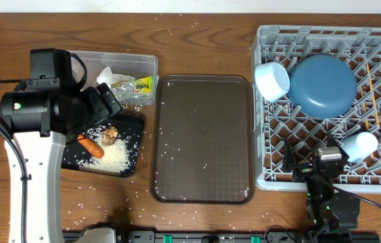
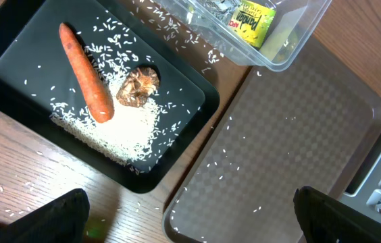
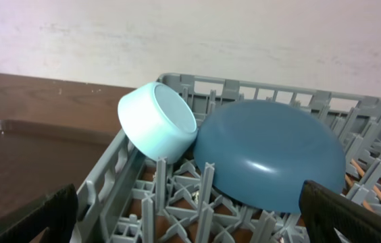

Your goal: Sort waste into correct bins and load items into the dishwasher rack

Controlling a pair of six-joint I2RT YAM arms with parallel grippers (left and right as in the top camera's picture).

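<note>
The black tray (image 1: 134,128) holds the orange carrot piece (image 1: 90,145), the brown lump (image 1: 110,135) and a heap of rice (image 1: 117,156); the left wrist view shows the carrot (image 2: 86,79), lump (image 2: 140,86) and rice (image 2: 133,128). The clear tub (image 1: 148,63) holds tissue (image 1: 109,74) and the yellow-green wrapper (image 1: 142,85). My left gripper (image 1: 105,102) (image 2: 190,223) is open and empty, above the black tray's near corner. The grey rack (image 1: 271,169) holds the white bowl (image 1: 272,79), blue bowl (image 1: 323,85), chopsticks (image 1: 373,94) and two cups (image 1: 359,145). My right gripper (image 1: 314,167) (image 3: 190,216) is open over the rack's front.
The brown serving tray (image 1: 202,138) lies between the bins and the rack, with scattered rice grains on it and on the wooden table. The right wrist view shows the white bowl (image 3: 160,121) tipped on its side against the blue bowl.
</note>
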